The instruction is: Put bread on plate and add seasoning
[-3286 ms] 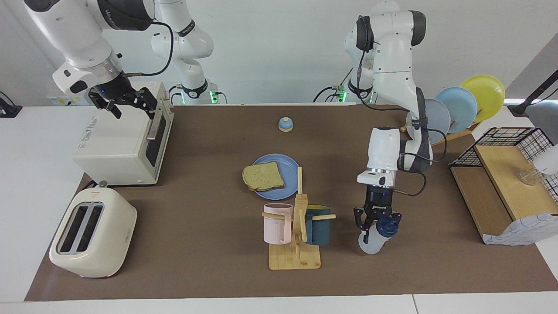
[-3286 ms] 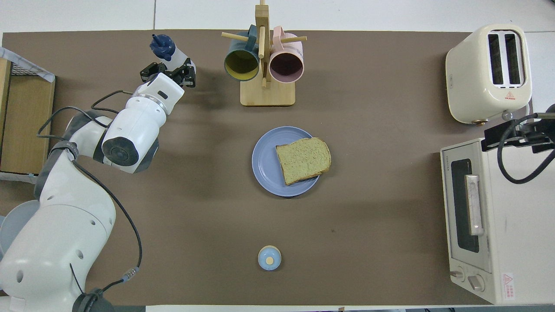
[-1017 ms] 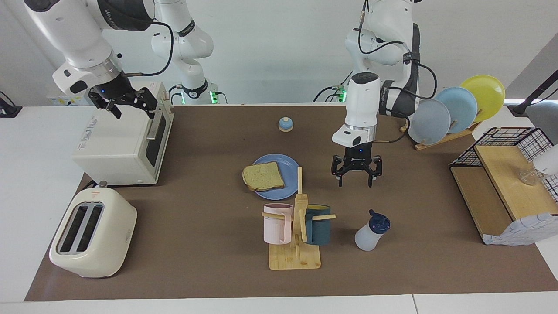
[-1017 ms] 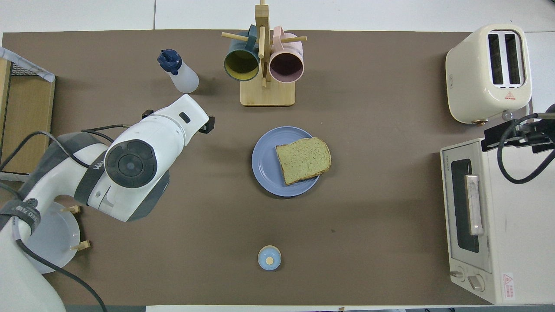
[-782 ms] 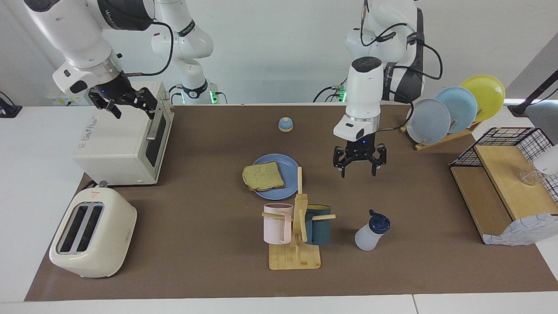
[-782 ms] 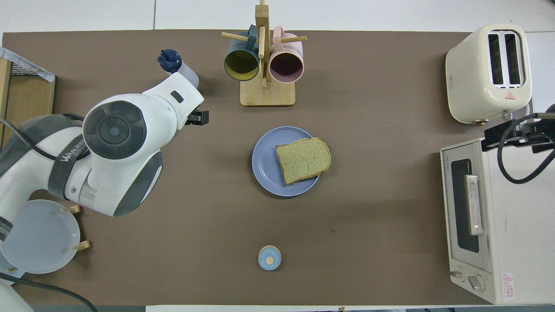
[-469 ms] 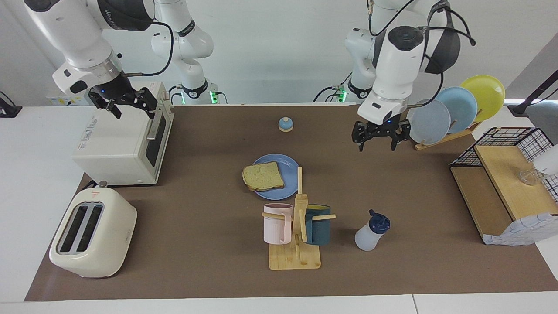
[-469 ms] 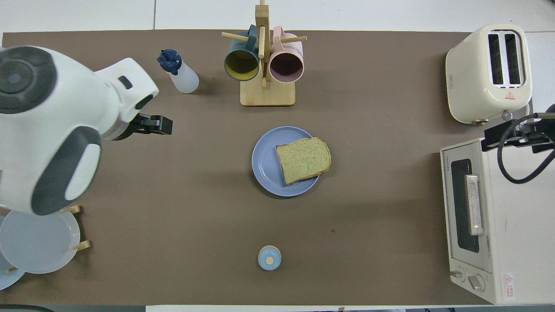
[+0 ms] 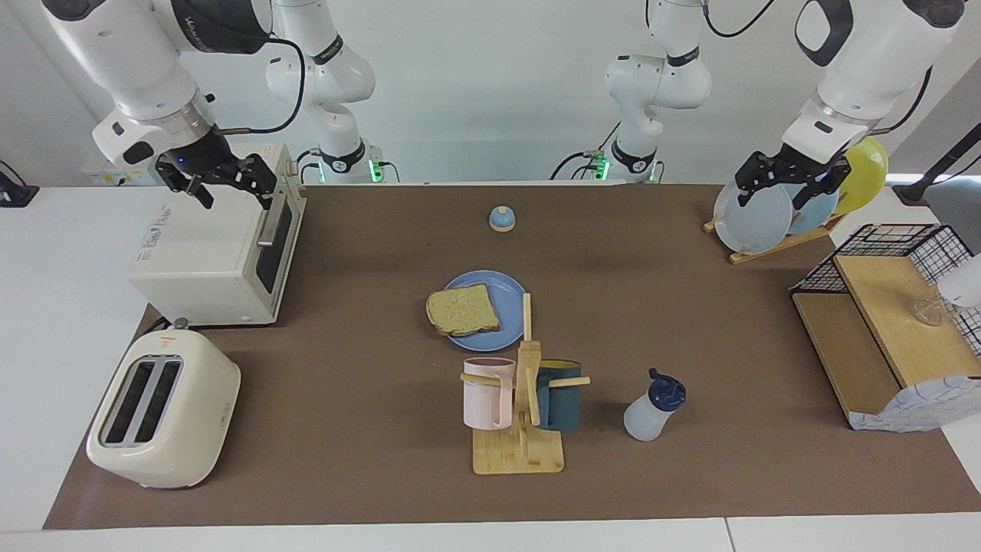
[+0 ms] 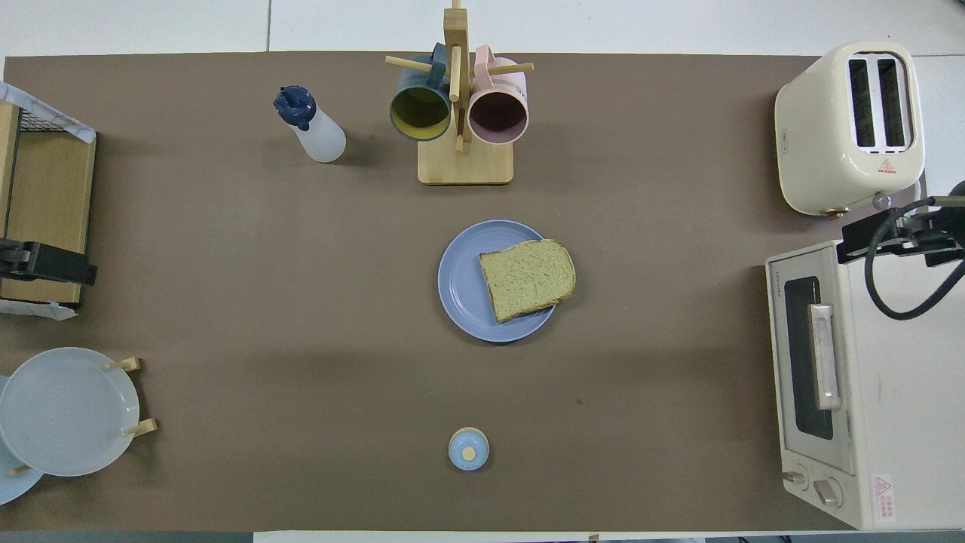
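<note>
Toaster oven (image 10: 867, 392) cut by overhead edge; yellow plate (image 9: 866, 165) partly hidden

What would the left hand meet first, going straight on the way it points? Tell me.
Probably the brown mat beside the plate rack: the left hand, open, hangs high over it, fingers pointing down. Depth is unclear, so it might miss.

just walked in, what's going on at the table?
Nothing is being handled right now. The bread lies on the blue plate, one corner hanging over its rim. The seasoning bottle stands capped on the mat beside the mug rack, farther from the robots than the plate. The left gripper is open and empty, up over the mat beside the plate rack. The right gripper is open over the toaster oven, holding nothing.
</note>
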{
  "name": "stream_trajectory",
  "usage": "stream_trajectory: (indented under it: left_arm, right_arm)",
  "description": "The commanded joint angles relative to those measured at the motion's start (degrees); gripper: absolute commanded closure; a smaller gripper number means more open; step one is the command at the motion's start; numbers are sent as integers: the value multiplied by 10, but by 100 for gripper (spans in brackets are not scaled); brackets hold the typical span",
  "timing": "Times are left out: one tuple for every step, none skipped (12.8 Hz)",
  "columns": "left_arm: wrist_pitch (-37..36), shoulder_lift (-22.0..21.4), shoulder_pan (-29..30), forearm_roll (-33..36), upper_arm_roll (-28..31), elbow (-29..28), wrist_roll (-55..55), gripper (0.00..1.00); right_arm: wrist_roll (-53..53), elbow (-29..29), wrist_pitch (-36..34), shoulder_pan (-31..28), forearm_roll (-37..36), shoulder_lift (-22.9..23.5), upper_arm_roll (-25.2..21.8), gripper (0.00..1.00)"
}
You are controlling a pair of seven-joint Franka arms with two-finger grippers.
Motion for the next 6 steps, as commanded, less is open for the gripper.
stream_trajectory:
  left_arm:
    - [-8,2,-9,-2,-15,5,0,0]
    - [-10,0,-11,-2,-17,3,-1,0]
    - [-9,0,-10,-2,-17,4,-1,0]
    - [-9,-3,-5,-3,-16,5,-3,0]
    - [-9,-6,0,-3,-12,6,-2,0]
    - [-6,-5,9,-3,-17,10,-6,0]
  right_arm:
    - [-4,-6,1,-5,8,-7,3,0]
    - [-4,-6,2,-5,8,-7,3,0]
    - [-4,-6,1,-5,8,-7,3,0]
    - [-4,-6,1,-5,8,-7,3,0]
    - [-4,-6,1,-5,8,-7,3,0]
    - [-4,-6,2,-5,8,-7,3,0]
